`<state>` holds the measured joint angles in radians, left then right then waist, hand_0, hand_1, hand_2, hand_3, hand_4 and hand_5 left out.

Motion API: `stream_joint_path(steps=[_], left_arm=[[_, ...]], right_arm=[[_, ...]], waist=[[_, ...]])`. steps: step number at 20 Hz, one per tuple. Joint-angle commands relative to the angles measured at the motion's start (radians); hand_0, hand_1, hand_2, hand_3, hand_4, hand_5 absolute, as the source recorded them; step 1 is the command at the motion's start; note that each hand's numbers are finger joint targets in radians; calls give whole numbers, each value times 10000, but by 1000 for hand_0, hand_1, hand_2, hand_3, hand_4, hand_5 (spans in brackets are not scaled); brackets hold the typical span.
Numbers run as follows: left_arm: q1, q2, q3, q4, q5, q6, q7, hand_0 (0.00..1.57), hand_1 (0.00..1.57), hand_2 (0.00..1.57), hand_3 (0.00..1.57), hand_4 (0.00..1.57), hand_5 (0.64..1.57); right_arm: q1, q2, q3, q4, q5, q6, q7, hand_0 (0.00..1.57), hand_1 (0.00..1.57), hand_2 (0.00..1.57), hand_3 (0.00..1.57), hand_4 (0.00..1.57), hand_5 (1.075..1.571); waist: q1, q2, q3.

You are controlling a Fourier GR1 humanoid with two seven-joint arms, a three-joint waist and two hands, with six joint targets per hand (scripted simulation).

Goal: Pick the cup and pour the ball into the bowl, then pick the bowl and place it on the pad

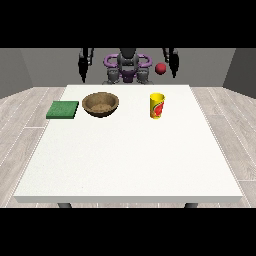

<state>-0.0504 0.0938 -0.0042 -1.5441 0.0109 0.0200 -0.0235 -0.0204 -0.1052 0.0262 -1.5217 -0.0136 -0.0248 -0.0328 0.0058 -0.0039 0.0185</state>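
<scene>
A large white table (130, 160) with a smooth, matte rectangular top fills most of the front view, standing on dark legs over a floor of pale grey wood-grain planks (227, 130). Toward its far edge stands a yellow cylindrical cup (157, 105), upright, slightly tapered, with a red marking on its side and a plain smooth rim. To the cup's left at the view, well apart from it, sits a round wooden bowl (100, 104), brown and shallow, with a thick rim and a mottled, grainy inside. Just beside the bowl, nearer the view's left table edge, lies a flat green square pad (63, 109) with a soft, dull surface; pad and bowl are close but not touching. A small glossy red ball (160, 68) shows in the air above the cup, over the table and not inside the cup, near the arm at the view's right. The robot's grey and purple torso (128, 67) stands behind the table, both dark arms hanging down. The hand at the view's left (84, 75) and the hand at the view's right (174, 71) hang clear of the table, holding nothing; whether their fingers are spread or curled cannot be told.
</scene>
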Motion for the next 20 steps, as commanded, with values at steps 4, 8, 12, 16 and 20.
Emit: stream_joint_path(steps=[4,8,12,16,20], left_arm=[[-209,384,56,-862,78,-118,800,0,0,0,0,0,1535],[-865,-210,284,-1582,1435,-266,1740,0,0,0,0,0,1535],[-963,-639,508,-2377,2705,128,3951,0,0,0,0,0,1541],[155,-532,386,-2921,3087,-197,4177,0,0,0,0,0,1544],[-1117,-557,193,-2744,2363,37,3481,0,0,0,0,0,1520]], right_arm=[[-138,-421,-126,-858,-35,48,763,0,0,0,305,1058,1571],[-1216,992,906,-2120,-409,-474,1785,0,0,0,0,981,1570],[-1219,1029,2388,-2377,-271,-2293,3933,0,0,0,0,783,1571],[-828,1043,4435,-2501,17,-4518,4626,0,0,0,0,576,1568],[-3319,1048,4460,-2740,787,-4757,5188,0,0,0,0,356,1569]], waist=[[-100,-2367,-161],[184,-4482,-245],[519,-5100,-205],[603,-4964,-193],[-21,-2889,-192]])
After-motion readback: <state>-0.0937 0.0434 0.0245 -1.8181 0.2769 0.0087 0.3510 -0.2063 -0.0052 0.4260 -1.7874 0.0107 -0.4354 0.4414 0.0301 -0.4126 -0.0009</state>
